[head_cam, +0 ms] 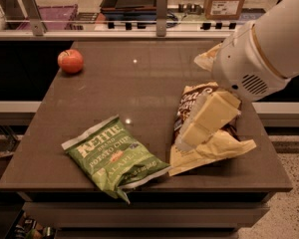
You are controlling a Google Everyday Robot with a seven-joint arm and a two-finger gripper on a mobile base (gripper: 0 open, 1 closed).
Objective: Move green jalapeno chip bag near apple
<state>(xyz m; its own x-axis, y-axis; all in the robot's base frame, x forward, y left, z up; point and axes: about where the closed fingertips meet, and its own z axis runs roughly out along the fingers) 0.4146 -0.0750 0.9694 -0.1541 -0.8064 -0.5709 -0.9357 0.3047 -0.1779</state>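
The crinkly green jalapeno chip bag [114, 156] lies diagonally on the dark table [139, 83], just beside the tan chip bag [214, 151] that the cream hand [189, 138] hangs over; the hand's jaws are wide apart.

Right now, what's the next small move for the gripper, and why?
Probably shift the gripper across to the crinkly green jalapeno chip bag near the front edge of the table. It hangs over the tan-and-brown chip bag, and the green bag lies far from the small red-orange apple at the back corner.
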